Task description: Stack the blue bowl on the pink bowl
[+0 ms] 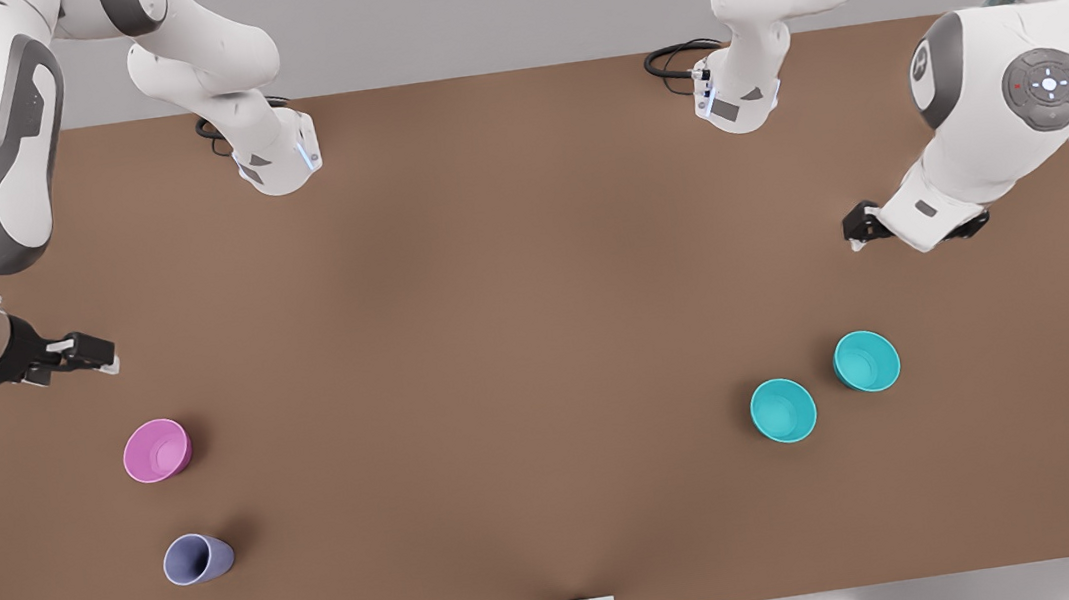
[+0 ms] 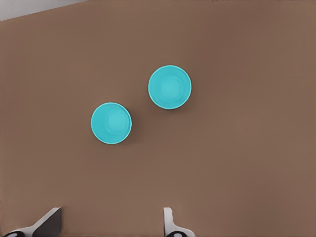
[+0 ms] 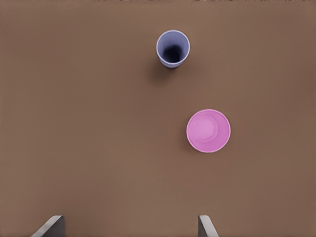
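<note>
I have the left pincer [image 1: 857, 231] spread above two alike blue bowls [image 1: 784, 409]; grabbing across to the far-off pink bowl [image 1: 156, 450] risks dropping. The right pincer [image 1: 103, 357] waits, spread.

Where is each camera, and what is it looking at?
Front view: high over the brown table, looking down; both white arms show, the right gripper at its left, the left gripper at its right.
Left wrist view: looks down on two turquoise bowls; open jaws at the edge.
Right wrist view: looks down on the pink bowl and lavender cup; open jaws at the edge.
Shared: front view shows all four too.
</note>
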{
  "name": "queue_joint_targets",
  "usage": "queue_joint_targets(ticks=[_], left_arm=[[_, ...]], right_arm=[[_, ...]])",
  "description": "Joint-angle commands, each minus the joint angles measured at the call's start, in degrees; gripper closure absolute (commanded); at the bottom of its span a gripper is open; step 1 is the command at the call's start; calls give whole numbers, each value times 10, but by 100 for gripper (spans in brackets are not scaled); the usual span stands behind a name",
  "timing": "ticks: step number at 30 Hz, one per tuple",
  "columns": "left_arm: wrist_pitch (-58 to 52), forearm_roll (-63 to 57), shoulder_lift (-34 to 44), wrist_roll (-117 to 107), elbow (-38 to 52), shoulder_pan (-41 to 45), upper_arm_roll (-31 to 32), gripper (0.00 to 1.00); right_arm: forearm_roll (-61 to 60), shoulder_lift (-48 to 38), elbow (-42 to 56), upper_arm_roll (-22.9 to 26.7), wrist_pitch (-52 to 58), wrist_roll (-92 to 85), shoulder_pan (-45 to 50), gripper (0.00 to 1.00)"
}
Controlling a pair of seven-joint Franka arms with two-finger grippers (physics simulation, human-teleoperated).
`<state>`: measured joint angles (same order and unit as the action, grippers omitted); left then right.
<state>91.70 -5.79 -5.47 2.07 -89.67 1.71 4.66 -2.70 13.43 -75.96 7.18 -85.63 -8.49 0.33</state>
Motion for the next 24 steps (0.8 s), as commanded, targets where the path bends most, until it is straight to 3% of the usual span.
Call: queue_joint_targets(ticks=[1, 4, 8, 13, 15, 20, 24], left_arm=[[17, -2, -2, -12, 0, 40, -41, 0], [17, 6, -12, -12, 1, 37, -41, 0], [-12, 26, -11, -11, 4, 37, -40, 0], [-29, 27, -13, -12, 3, 37, -40, 0], [-45, 27, -14, -12, 3, 37, -40, 0], [-45, 27, -21, -12, 4, 37, -40, 0], [-45, 27, -23, -10, 4, 30, -40, 0]], right_arm=[[-1, -1, 0, 0, -9, -21, -1, 0], [1, 1, 0, 0, -9, -51, -5, 0], [-9, 96, -46, 0, -30, -177, -129, 0], [-48, 98, -175, -1, -216, -184, -149, 0], [-50, 95, -236, -1, -357, -196, -157, 0], [-62, 158, -229, 7, -472, -241, -172, 0], [-69, 189, -234, 7, -475, -233, -179, 0]])
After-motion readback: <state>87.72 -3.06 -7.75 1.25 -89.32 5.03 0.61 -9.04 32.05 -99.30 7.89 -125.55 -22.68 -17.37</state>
